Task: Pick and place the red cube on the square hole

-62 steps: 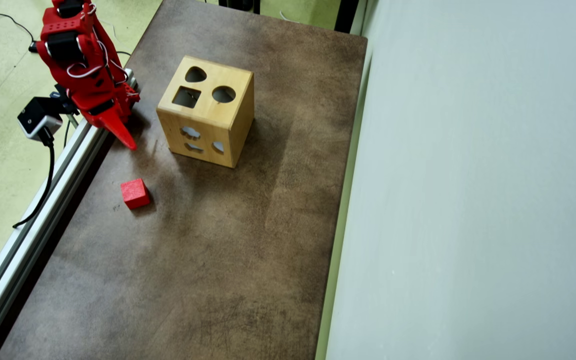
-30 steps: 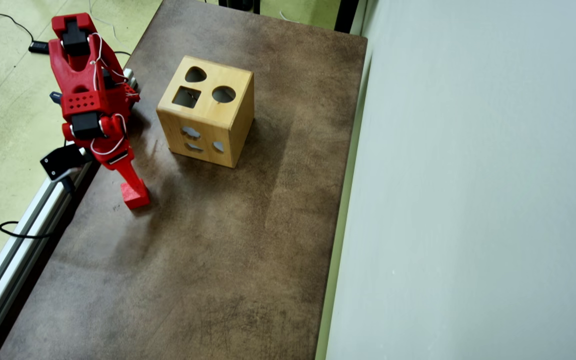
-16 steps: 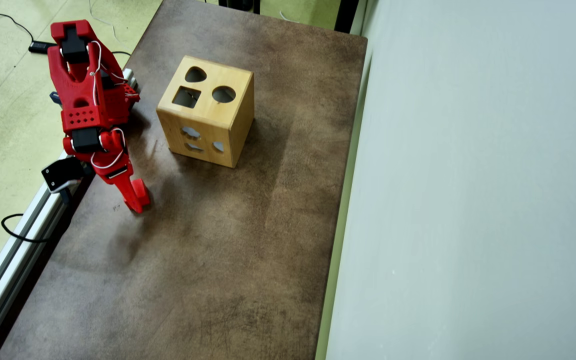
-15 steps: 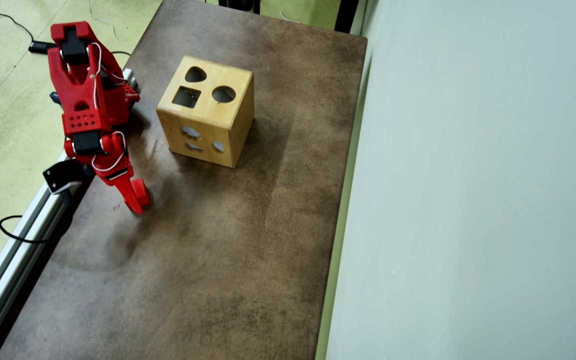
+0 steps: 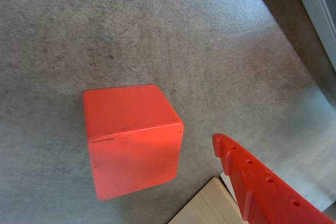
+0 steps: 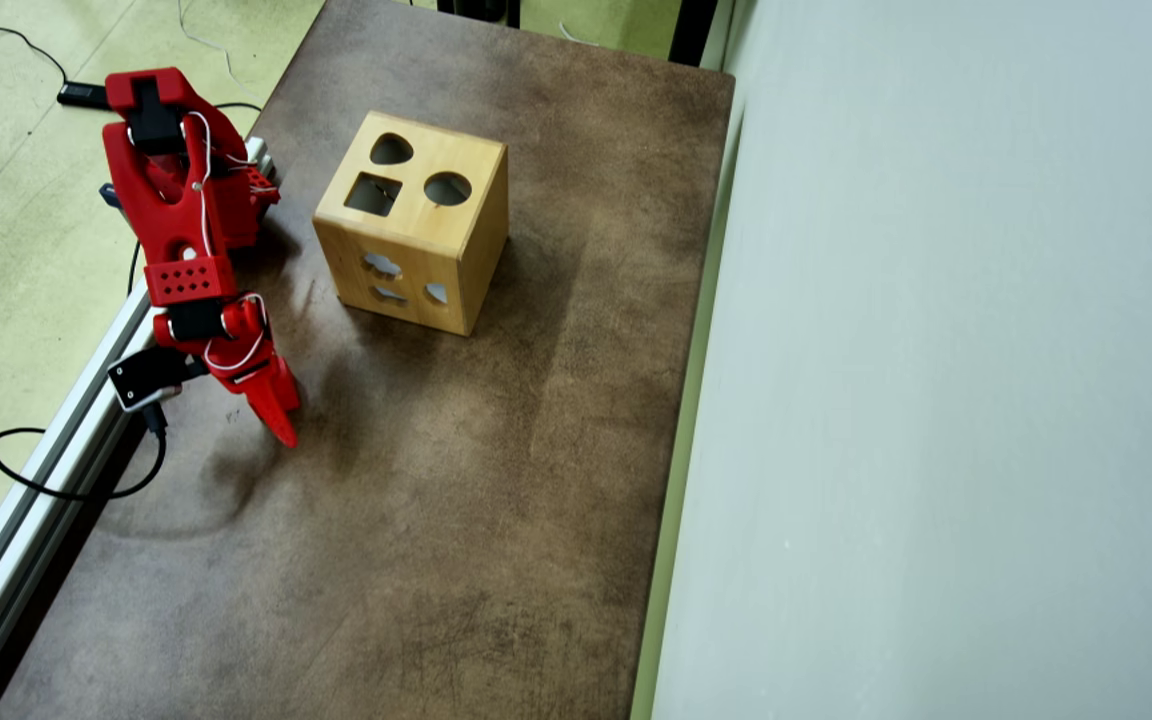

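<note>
Wrist view: red cube (image 5: pixel 131 140) sits on desk (image 5: pixel 210 51), ungripped. End effector (image 6: pixel 281 425) has dropped over it vs 2s ago; jaw gap can't tell. Grasp pending.

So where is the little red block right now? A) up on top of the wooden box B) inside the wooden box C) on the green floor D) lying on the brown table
D: in the wrist view the small matte red cube rests flat on the mottled brown tabletop, with one red pincer finger beside it and not touching it.
</note>
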